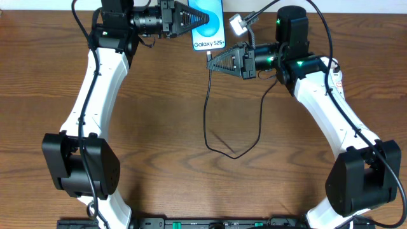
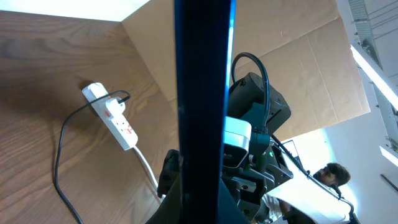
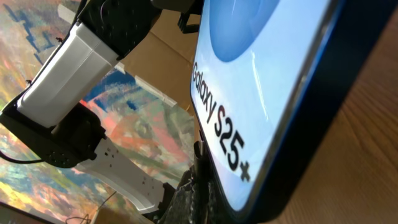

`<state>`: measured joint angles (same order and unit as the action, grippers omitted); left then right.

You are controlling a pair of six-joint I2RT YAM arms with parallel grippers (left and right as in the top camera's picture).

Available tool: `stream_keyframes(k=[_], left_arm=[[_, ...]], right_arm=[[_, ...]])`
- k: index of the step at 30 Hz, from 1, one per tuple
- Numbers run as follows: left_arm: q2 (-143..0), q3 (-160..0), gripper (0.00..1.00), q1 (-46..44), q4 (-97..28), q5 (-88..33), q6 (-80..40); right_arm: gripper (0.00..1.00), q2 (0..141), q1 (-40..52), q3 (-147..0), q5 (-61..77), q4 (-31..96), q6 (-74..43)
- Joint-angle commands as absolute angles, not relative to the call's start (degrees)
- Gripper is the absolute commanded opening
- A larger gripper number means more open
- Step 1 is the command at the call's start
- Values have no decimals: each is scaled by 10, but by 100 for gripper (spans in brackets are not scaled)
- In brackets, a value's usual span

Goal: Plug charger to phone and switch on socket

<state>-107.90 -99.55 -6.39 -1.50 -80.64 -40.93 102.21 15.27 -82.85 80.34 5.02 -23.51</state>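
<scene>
Fingers of the left gripper [image 1: 205, 18] are clamped on the phone [image 1: 216, 32], holding it at the far edge of the table [image 1: 159, 127], screen up to the overhead camera, "Galaxy S25+" end toward the right arm. Right gripper [image 1: 212, 62] looks pinched on the charger [image 1: 205, 114] at its connector end, tip just beside the phone's lower edge. Can't tell if it's seated; the port is hidden in the right wrist view. Phone: stiff, slick glass, fragile, so best held across the side edges, not the screen. Charger: light, limp cable, no push through it, so hold the rigid plug body right behind the tip. Cable drops from the gripper, loops mid-table, and runs back toward the socket [image 2: 118, 121]. Socket lies flat and is mostly hidden by the right arm from overhead. The left wrist view shows a black lead plugged in and red switches. Strip is probably light and may slide when a switch is pressed.
</scene>
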Motion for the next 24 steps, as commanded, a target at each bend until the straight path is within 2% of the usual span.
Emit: stream_keyframes(k=[1,24], left_arm=[[-1060,-998,7,-62,-10,-814,-409],[-1060,-998,7,-62,-10,-821,-411]], right_arm=[[1,1023,149,-831,809,49,-237],[1,1023,143,-831,800,49,-237]])
